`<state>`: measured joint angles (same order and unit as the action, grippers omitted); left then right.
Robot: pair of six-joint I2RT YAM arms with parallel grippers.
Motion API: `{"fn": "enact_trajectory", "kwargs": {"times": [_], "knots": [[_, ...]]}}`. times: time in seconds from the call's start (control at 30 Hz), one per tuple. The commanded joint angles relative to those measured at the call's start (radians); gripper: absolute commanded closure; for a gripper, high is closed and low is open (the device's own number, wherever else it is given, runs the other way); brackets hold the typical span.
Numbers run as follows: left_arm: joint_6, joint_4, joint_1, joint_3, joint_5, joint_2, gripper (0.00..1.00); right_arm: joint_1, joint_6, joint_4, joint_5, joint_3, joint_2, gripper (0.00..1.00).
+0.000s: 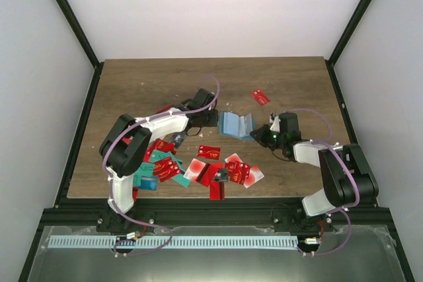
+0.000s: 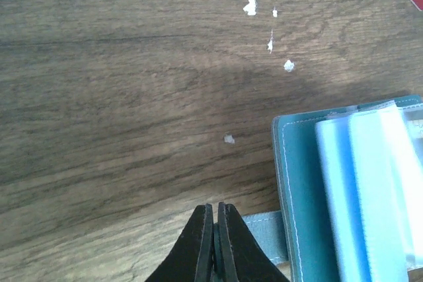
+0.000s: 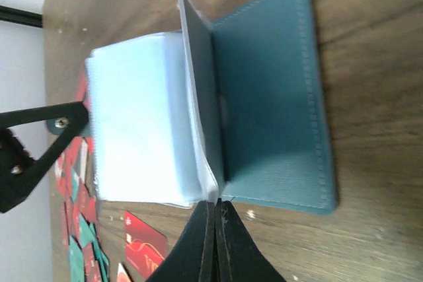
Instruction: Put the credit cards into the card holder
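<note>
Card holder: the card holder point(image 1: 234, 125) is laid open on the wooden table point(image 1: 145, 84), about mid-table, between the two grippers. Its teal cover is spread flat on the wood, and pale stitching is seen along the rim.
Sleeves: a stack of pale-blue sleeves point(image 3: 145, 117) is seen inside the cover. One upright leaf point(image 3: 195, 77) is stood apart from the stack, at the fold.
Strap: a teal strap point(image 2: 264, 230) is run out from the cover's left edge and is passed beneath the left fingers.
Right gripper: the right gripper point(image 3: 215, 211) is placed at the holder's right side. Its fingers are pressed together on the edge of the upright leaf, which is pinched there.
Left gripper: the left gripper point(image 2: 213, 226) is set just beside the holder's left edge. Its fingers are pressed together tip to tip, and nothing is seen between them. Whether the strap is pinned to the wood cannot be told.
Credit cards: the credit cards point(image 1: 205, 166) are scattered in a loose heap near the table's front edge, nearer the arm bases than the holder is, with none touching it. Most are red, some at the left end are teal, and several are overlapped.
Lone card: one red card point(image 1: 260, 97) is laid by itself beyond the holder, toward the far right.
Specks: small white specks point(image 2: 250, 6) are dotted on the wood beyond the left gripper.
</note>
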<state>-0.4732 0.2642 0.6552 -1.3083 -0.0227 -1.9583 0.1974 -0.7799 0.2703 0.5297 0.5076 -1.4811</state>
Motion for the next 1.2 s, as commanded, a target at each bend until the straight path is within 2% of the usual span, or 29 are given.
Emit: {"fn": "enact_trajectory", "kwargs": {"times": [0.0,0.5,0.7,0.87,0.97,1.17], "knots": [[-0.013,0.012,-0.005,0.034,-0.045,0.029,0.96,-0.017,-0.006,-0.05,-0.066,-0.024,-0.005,0.99],[0.003,0.029,-0.008,0.061,-0.064,-0.046,0.96,-0.017,0.054,-0.062,-0.035,0.048,-0.178,0.99],[0.04,0.024,-0.006,0.051,-0.023,-0.043,0.96,-0.016,0.101,-0.115,-0.03,0.098,-0.141,0.8],[0.058,0.045,-0.006,0.026,-0.026,-0.046,0.95,-0.015,0.135,-0.168,-0.022,0.162,-0.136,0.76],[0.065,0.074,-0.006,0.001,-0.039,-0.055,0.89,-0.014,0.146,-0.18,-0.014,0.19,-0.148,0.76],[0.072,0.149,-0.001,-0.061,-0.154,0.003,0.65,-0.008,0.16,-0.184,0.0,0.208,-0.173,0.76]]}}
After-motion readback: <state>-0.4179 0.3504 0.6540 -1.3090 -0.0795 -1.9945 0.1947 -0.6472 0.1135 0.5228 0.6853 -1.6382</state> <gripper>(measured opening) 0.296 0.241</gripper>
